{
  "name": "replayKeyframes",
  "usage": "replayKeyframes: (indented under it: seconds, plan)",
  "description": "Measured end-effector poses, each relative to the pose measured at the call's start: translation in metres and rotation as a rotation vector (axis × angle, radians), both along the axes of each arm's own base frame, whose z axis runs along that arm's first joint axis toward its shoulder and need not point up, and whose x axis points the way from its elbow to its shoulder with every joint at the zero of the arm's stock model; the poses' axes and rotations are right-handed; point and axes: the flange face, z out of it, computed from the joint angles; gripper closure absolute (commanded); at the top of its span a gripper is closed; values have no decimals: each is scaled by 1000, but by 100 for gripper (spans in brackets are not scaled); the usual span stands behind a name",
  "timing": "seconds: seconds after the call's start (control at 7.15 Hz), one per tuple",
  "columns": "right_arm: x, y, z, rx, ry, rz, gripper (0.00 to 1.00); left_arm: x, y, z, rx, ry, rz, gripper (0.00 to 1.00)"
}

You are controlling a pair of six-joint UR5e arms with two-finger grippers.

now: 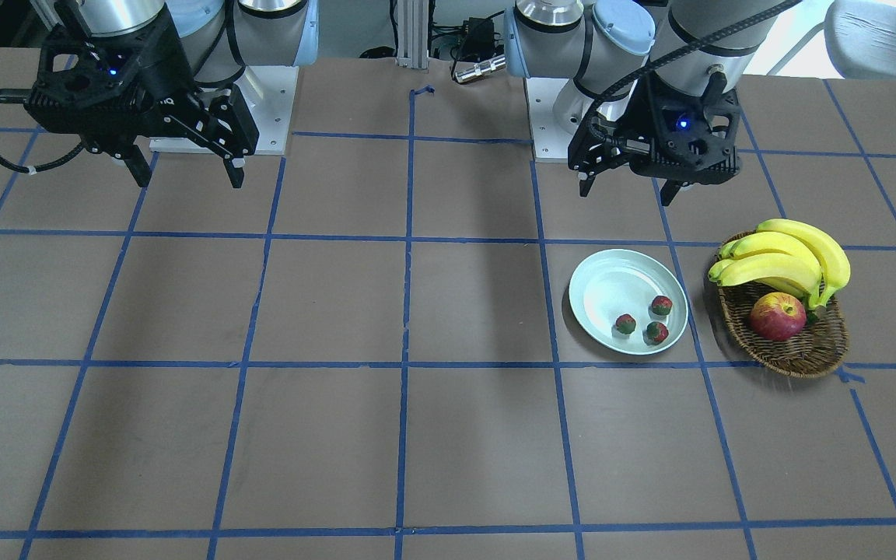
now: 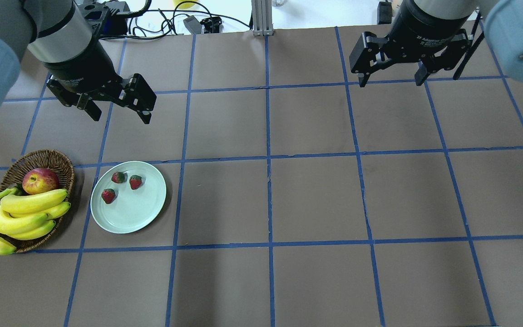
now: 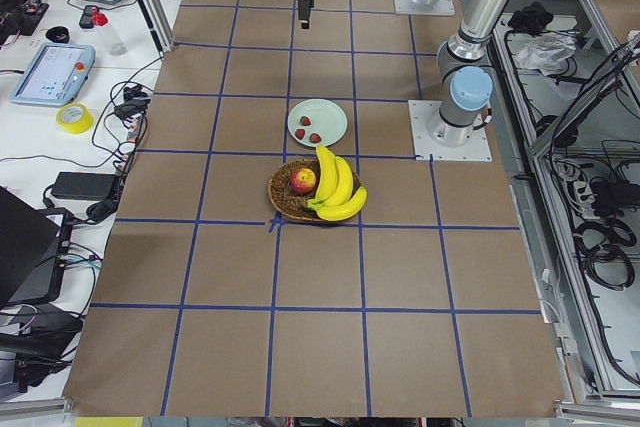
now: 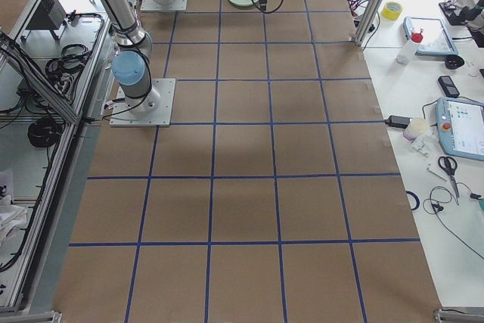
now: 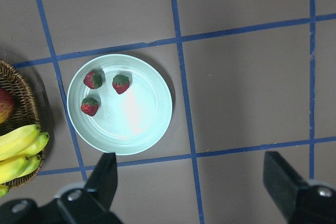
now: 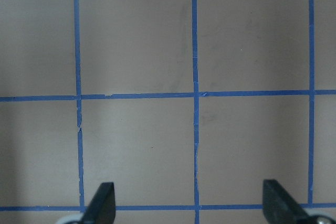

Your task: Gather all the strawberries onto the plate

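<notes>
1. At the far left of the overhead view, a brown wicker basket [image 2: 64,170] is sitting on the table [image 2: 316,195]. It is holding a bunch of yellow bananas [image 2: 30,204], whose tips are sticking out over its near rim, and a red apple [image 2: 40,180] lying at the far side, touching the bananas.
2. Just to the right of the basket, and apart from it, the pale mint plate [image 2: 139,213] is resting flat on the table inside one square of the blue tape lines [image 2: 268,156].
3. All three strawberries [image 2: 118,177] are lying on the plate, grouped near one another in its far left part, closer to the basket side. They are not touching each other, and the rest of the plate is showing bare.
4. The left hand [image 2: 120,117] is hanging in the air beyond the plate, clear of it. Its two fingers are spread wide apart and are gripping nothing. Its wrist camera is looking straight down on the plate and berries.
5. Well over to the right, the right hand [image 2: 390,82] is hovering above the far part of the table. Its fingers are likewise standing wide apart with nothing between them, and its wrist camera is showing only brown table and tape lines.
</notes>
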Motion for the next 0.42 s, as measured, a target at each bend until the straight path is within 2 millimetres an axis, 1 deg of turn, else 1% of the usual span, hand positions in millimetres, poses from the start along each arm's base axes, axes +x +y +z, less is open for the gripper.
replayKeyframes:
  seconds: [0.14, 0.42]
  plan:
    - [0, 0, 0, 0, 0, 0, 0, 9, 1, 0, 3, 8, 20, 0]
    - [0, 0, 0, 0, 0, 0, 0, 12, 7, 2, 3, 10, 30, 0]
